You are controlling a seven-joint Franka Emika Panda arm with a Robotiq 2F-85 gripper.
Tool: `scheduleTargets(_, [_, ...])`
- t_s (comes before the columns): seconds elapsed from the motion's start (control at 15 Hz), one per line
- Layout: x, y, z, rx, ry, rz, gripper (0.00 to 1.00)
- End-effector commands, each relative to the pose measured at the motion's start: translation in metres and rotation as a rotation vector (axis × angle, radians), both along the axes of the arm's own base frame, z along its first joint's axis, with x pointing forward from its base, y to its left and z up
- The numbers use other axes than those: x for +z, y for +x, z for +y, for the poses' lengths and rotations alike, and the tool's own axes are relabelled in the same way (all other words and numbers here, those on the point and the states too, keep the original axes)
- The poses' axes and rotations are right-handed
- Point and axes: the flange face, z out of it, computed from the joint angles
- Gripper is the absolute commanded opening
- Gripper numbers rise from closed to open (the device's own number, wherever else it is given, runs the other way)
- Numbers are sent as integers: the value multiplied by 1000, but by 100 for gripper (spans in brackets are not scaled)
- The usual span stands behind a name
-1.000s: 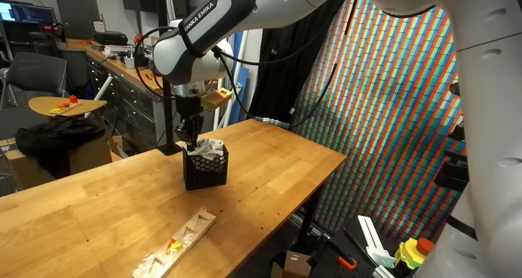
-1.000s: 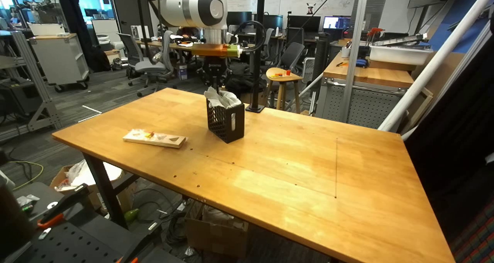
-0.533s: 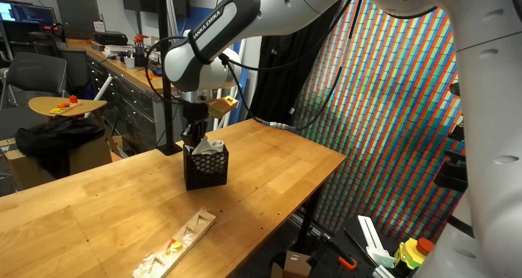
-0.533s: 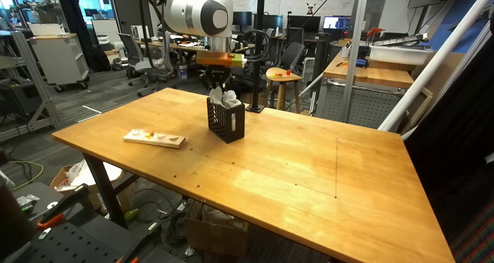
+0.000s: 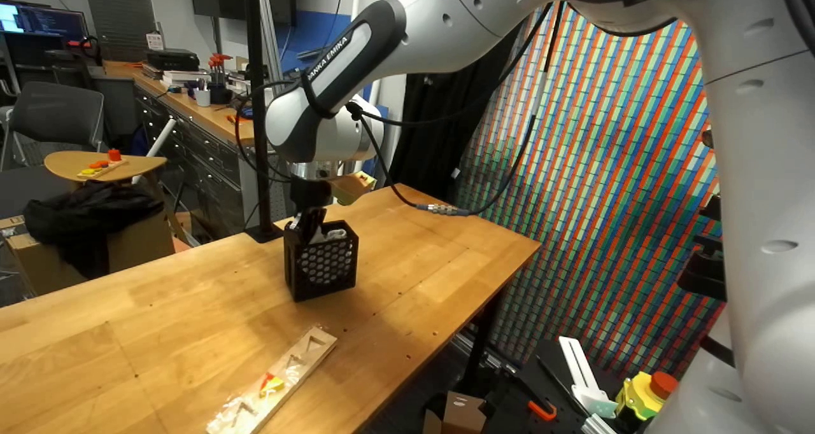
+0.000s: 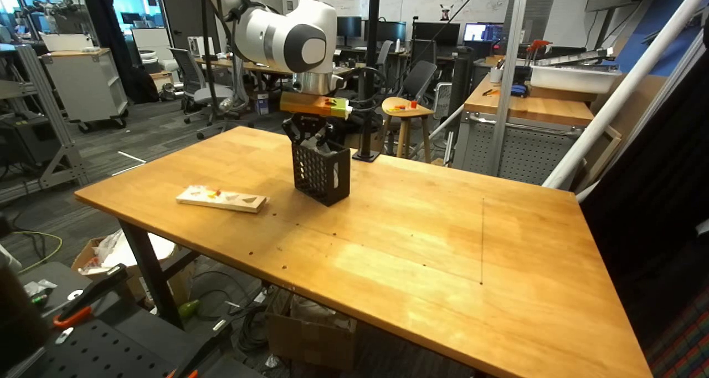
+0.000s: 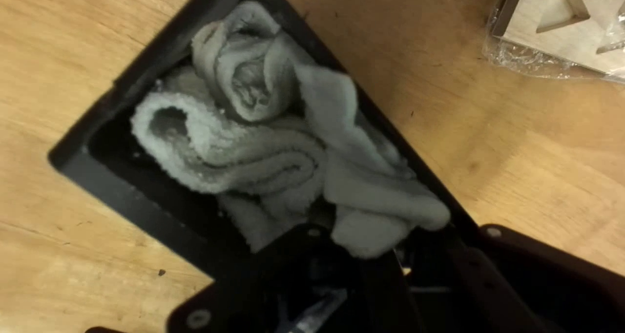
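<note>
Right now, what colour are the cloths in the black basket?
The cloths look pale grey to off-white, showing best in the wrist view.

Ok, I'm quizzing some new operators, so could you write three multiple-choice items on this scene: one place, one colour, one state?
1. Where are the pale cloths?
A) In the bin
B) On the floor
C) On a chair

2. What colour is the bin?
A) White
B) Red
C) Black

3. What is the state of the wooden board?
A) Snapped in two
B) Lying flat, with clear film on it
C) Standing on edge

Right letters:
1: A, since the wrist view looks down on them between its walls.
2: C, since its walls are black in both exterior views.
3: B, since both exterior views show it lying flat and shiny film shows around its corner in the wrist view.
</note>
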Motion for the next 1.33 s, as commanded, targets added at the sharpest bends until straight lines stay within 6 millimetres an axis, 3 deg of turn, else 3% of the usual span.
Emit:
scheduleTargets(0.0, [-9, -4, 3, 14, 55, -21, 6])
scheduleTargets(0.27, [-9, -9, 1, 0, 76, -27, 6])
scheduleTargets(0.6, [16, -23, -4, -37, 71, -58, 11])
scheduleTargets(0.8, [32, -31, 0, -63, 84, -64, 44])
scheduleTargets(1.0, [48, -35, 10, -75, 91, -73, 69])
scheduleTargets(1.2, [67, -39, 23, -75, 87, -84, 91])
scheduleTargets(1.27, [71, -40, 26, -77, 78, -86, 85])
